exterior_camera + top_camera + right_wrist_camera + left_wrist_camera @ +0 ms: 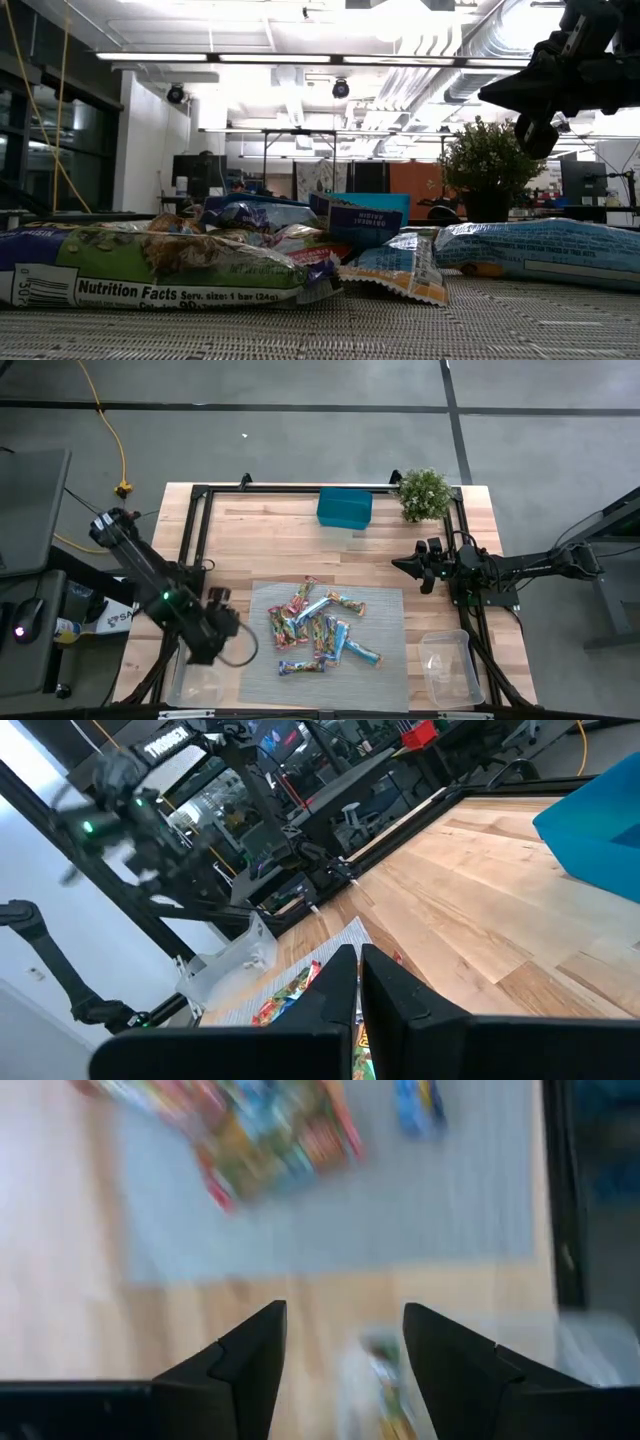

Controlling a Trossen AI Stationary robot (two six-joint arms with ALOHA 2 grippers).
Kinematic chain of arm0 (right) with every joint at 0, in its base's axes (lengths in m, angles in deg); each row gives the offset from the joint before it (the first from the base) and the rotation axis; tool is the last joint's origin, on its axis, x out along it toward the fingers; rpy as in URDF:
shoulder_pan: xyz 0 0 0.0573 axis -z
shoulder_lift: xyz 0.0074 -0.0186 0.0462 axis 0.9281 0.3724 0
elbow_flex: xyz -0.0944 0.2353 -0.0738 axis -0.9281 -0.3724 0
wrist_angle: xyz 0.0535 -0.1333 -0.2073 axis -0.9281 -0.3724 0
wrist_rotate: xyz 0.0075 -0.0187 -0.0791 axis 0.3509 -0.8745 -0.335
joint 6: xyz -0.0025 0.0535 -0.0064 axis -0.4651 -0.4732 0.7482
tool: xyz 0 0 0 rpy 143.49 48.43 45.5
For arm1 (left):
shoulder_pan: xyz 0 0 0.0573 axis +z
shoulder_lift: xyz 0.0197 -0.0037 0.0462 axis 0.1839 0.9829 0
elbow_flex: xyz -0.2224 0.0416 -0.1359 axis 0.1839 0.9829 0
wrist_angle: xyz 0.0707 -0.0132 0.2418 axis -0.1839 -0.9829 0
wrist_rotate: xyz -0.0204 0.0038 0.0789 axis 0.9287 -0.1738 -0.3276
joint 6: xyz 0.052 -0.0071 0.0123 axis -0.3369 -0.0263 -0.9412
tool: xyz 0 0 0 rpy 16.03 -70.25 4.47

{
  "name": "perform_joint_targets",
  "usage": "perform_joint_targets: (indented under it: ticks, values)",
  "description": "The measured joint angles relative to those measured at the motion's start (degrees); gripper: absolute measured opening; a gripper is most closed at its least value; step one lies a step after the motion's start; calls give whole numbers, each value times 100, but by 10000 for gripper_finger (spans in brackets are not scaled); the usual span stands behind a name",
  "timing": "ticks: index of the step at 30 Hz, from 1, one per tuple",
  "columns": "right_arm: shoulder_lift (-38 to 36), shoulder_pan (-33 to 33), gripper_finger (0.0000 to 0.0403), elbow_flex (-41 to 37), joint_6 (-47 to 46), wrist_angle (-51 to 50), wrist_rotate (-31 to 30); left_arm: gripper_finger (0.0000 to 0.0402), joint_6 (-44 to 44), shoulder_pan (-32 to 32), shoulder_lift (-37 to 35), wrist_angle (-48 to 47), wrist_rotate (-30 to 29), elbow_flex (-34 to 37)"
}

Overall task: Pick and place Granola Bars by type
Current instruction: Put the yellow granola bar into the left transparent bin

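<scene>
Several granola bars (320, 628) lie in a loose pile on a grey mat; light blue and red/green/yellow wrappers are mixed together. The low view shows them close up (180, 265). My left gripper (218, 632) hangs open over the table's near left corner, beside a clear tub (195, 682). In the left wrist view, a blurred green and yellow bar (385, 1385) lies below the gap between its fingers (340, 1370). My right gripper (413, 568) is shut and hovers above bare wood right of the mat, also seen in the low view (505, 95) and in its own wrist view (358, 982).
A teal box (344, 507) and a small potted plant (424, 493) stand near the far edge. A second clear tub (447, 665) sits at the near right corner. A black frame (196, 540) runs round the table. Bare wood lies between the mat and the teal box.
</scene>
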Motion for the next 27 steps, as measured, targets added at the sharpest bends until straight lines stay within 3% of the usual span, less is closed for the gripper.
perform_joint_targets:
  ticks: [4,7,11,16,22,27]
  values:
    - [0,1,0,-1,0,0,2,199,-851,852,0,377,-264,-225]
    - [0,2,0,0,0,0,1,199,-2018,1397,85,882,-318,-236]
    - [0,2,0,-2,0,0,2,199,-4680,1833,414,1792,-270,-236]
    - [-1,2,0,0,0,0,0,199,-7827,1913,964,2436,-178,-236]
    - [0,2,0,0,0,-11,0,199,-9167,1917,1730,2431,-136,-234]
    - [6,0,0,0,0,-3,0,193,-9820,1910,2341,2409,392,-234]
